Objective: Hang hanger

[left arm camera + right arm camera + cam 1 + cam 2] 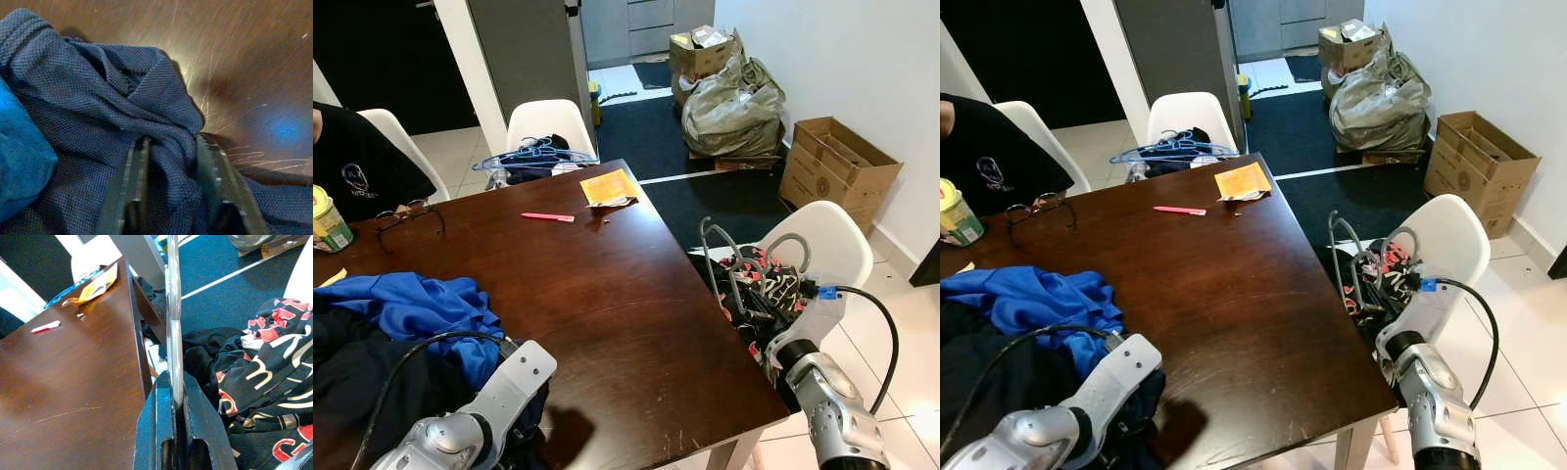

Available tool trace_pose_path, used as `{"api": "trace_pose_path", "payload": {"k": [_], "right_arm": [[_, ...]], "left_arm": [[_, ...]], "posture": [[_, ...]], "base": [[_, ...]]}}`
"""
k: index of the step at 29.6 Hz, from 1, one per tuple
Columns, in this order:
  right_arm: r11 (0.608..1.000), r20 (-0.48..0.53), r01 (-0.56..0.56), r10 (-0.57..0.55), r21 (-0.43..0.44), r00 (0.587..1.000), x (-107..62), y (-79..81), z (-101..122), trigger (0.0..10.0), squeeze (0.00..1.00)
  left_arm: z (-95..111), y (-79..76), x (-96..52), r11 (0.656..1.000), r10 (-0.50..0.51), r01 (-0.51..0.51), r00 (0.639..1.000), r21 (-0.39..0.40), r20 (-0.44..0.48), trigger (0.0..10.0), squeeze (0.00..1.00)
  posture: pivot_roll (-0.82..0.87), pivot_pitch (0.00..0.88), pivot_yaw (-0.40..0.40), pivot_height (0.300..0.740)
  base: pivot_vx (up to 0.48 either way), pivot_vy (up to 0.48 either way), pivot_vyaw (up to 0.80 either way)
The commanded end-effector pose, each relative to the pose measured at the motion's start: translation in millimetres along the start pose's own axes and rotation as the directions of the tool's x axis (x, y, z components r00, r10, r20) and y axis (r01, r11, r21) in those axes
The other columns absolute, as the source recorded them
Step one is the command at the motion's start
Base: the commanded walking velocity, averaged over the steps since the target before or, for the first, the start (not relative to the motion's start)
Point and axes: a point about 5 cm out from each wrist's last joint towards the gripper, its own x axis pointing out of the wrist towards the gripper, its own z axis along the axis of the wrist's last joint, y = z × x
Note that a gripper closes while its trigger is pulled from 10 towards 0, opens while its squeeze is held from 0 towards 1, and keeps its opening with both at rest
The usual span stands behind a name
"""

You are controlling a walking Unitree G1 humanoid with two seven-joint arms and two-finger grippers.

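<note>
the grey hanger (717, 247) stands at 3 o'clock off the bench (607, 294), over a chair (827, 240) heaped with a black-and-red garment (264, 377). the right gripper (177, 396) has its fingers clenched on the hanger's bar. hold it still for now, keeping it upright so the hook doesn't snag. at 7 o'clock the left gripper (173, 181) pinches a dark shirt (122, 117), beside blue cloth (411, 304).
</note>
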Motion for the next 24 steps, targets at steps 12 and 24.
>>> {"api": "trace_pose_path", "payload": {"k": [12,24], "right_arm": [[0.999,-0.006,-0.012,0.012,0.032,1.000,4.0,5.8,-4.4,10.0,0.00],[0.998,-0.003,-0.019,0.019,0.055,1.000,6.6,9.7,-8.5,10.0,0.00]], "left_arm": [[121.3,24.2,-21.5,0.957,0.019,0.181,0.739,-0.226,0.674,0.0,0.00],[177.6,218.3,-292.0,0.689,0.596,-0.399,-0.162,-0.605,0.787,0.0,0.00]], "posture": [[0.03,0.026,0.098,0.740],[0.05,0.001,0.103,0.740]], "base": [[0.000,0.000,0.00],[0.000,0.000,0.00]]}}
